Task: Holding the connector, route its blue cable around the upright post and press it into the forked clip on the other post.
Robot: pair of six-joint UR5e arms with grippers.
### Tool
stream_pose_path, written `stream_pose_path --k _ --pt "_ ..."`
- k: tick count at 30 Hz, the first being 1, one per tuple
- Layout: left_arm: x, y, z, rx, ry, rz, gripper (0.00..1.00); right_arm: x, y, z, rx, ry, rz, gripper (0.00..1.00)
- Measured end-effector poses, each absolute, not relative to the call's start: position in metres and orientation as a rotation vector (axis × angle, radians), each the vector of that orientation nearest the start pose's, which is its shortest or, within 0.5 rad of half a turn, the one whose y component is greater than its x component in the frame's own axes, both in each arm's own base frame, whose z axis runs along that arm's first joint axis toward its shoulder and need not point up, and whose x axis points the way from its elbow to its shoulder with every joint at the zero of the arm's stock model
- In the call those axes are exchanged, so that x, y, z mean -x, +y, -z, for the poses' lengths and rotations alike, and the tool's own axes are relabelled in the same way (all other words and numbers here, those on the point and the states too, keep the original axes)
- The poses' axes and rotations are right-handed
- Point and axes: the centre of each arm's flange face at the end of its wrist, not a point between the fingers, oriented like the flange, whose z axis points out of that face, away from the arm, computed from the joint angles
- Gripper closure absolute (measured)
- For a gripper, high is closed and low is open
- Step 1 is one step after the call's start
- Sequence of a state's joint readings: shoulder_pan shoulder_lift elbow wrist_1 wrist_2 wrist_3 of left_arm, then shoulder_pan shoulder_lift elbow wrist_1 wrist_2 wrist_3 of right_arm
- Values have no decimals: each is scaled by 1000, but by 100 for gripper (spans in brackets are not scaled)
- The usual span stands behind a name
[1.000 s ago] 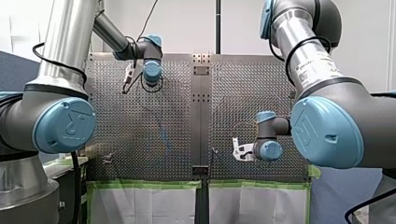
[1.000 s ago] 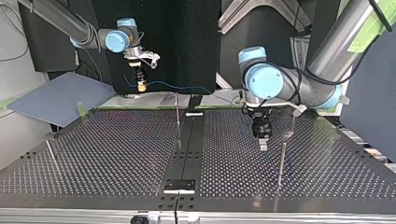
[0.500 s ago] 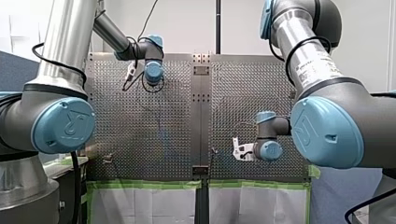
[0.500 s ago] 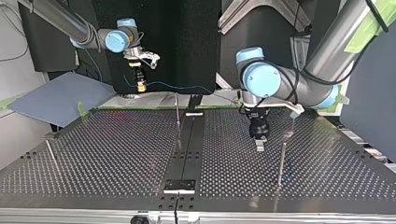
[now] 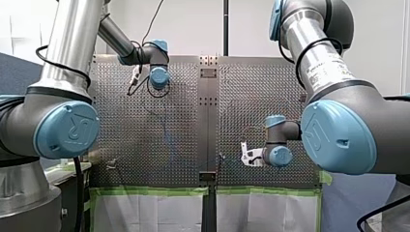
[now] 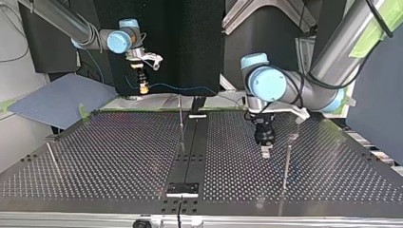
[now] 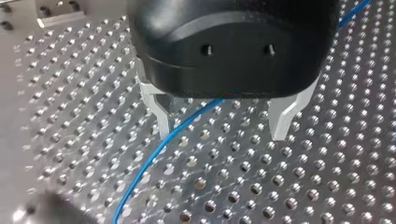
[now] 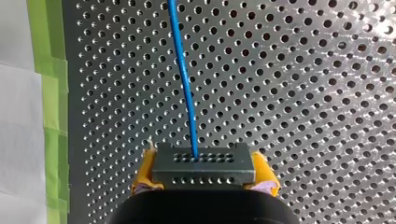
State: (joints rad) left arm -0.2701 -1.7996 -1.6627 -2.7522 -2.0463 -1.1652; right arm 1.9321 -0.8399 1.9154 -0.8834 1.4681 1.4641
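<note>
The perforated worktop (image 6: 119, 156) carries three thin posts, and both arms reach over it. My right arm (image 6: 85, 33) comes in at the top view's left and hangs high by the far edge. My left arm (image 6: 328, 71) comes in at that view's right and sits low, its jaws just above the holes.

The middle post (image 6: 180, 114) stands toward the far edge. The near post (image 6: 286, 164) is just beside the left jaws, and a side post (image 6: 51, 156) stands well apart at the view's left. Which one bears the forked clip is too small to tell.

The right jaws hold the connector (image 8: 203, 163), a dark block clamped between yellow pads (image 8: 144, 175). The blue cable (image 8: 184, 79) leaves it and runs ahead above the worktop, toward my left arm.

The left jaws stand wide and hold nothing. The cable passes between the metal fingers (image 7: 162, 114), close to one of them; whether it touches I cannot tell.

I judge the routing barely begun: the cable looks neither wrapped round a post nor seated in a clip. The next move probably calls for the left jaws to close on the cable and steady it. The right jaws would then carry the connector round a post under light tension.
</note>
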Motion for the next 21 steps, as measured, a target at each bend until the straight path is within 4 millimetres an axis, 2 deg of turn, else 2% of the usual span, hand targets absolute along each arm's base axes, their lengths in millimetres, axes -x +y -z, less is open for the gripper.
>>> stream_pose_path --k 6,21 --pt "-524 -233 -357 -120 1524 -471 0 -328 -463 -17 -1735 -971 -1363 100" --pt "-524 -257 -285 -198 1655 -549 0 -327 -463 -17 -1735 -972 -1363 100"
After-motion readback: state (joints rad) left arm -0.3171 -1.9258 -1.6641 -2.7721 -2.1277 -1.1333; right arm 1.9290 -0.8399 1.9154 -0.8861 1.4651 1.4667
